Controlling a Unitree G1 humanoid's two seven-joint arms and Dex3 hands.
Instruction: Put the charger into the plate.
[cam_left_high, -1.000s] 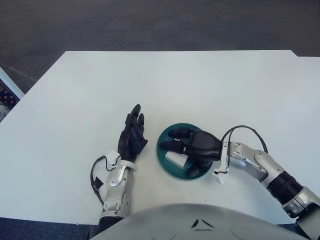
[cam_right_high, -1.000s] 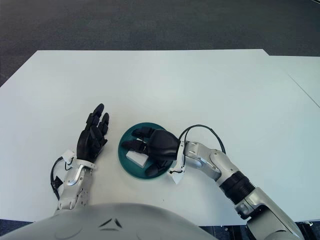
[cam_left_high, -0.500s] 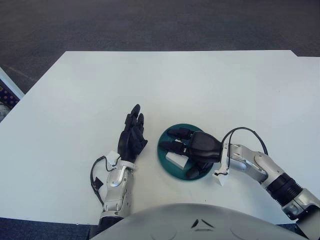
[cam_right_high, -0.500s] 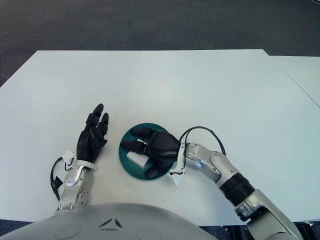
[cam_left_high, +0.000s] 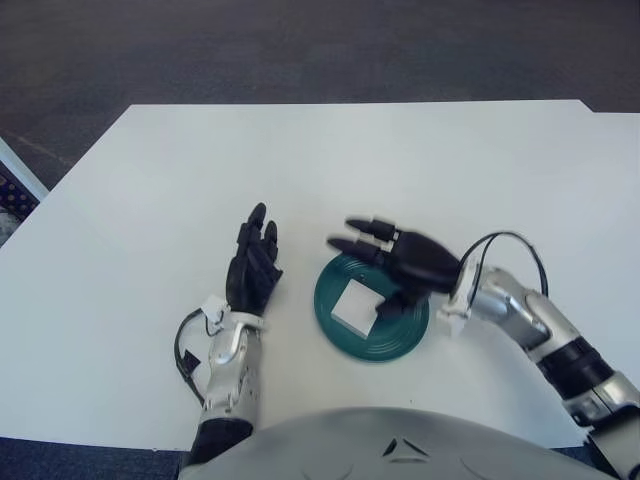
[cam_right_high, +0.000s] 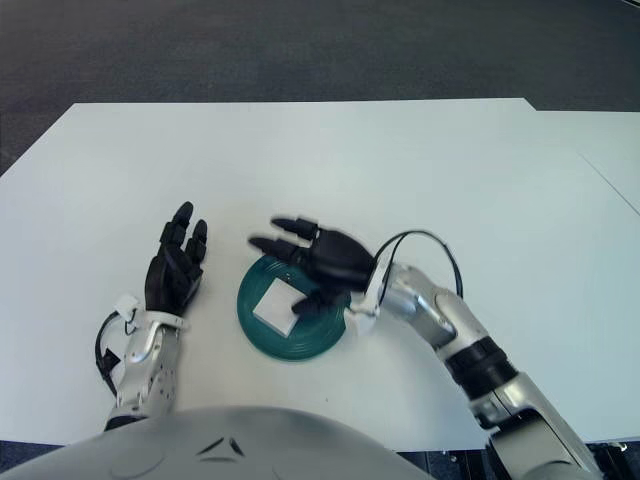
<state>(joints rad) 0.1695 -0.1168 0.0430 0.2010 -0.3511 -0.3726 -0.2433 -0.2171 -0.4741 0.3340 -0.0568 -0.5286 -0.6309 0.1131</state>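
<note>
The white bench (cam_left_high: 420, 160) runs broad and bare beyond the green plate (cam_left_high: 345, 335), which sits near its front edge. The right hand (cam_left_high: 400, 262) hovers over the plate's far rim, fingers spread and holding nothing; the left hand (cam_left_high: 250, 272) shows left of the plate, fingers straight. The white charger (cam_left_high: 353, 306) lies flat in the plate, squarish, corners turned diamond-wise.

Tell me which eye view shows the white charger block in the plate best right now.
The left eye view: the small white square charger block lies almost fully exposed in the round dark-green ribbed plate, only the tip of the right thumb over its right edge. In the right eye view the thumb crowds its right edge more, though most of it still shows.
</note>
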